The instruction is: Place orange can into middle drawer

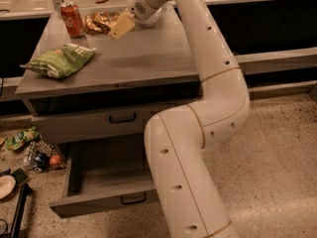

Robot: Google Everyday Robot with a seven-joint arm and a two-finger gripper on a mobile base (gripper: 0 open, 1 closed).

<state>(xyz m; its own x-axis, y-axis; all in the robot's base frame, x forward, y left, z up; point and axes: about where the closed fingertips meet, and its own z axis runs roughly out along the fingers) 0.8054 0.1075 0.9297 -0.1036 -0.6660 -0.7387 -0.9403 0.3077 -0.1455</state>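
The orange can point(100, 22) is a shiny, crumpled golden shape at the back of the grey cabinet top point(143, 58), just right of a red cola can point(72, 19). My gripper point(122, 26) hangs just above the top, right next to the orange can's right side, with the can held. The middle drawer point(89, 125), grey with a small black handle point(122, 118), is shut. The lowest drawer point(104, 185) below it is pulled open and looks empty.
A green chip bag point(59, 60) lies at the front left of the top. My white arm point(198, 133) crosses in front of the cabinet's right half. Litter and a small basket point(39, 155) lie on the speckled floor at the left.
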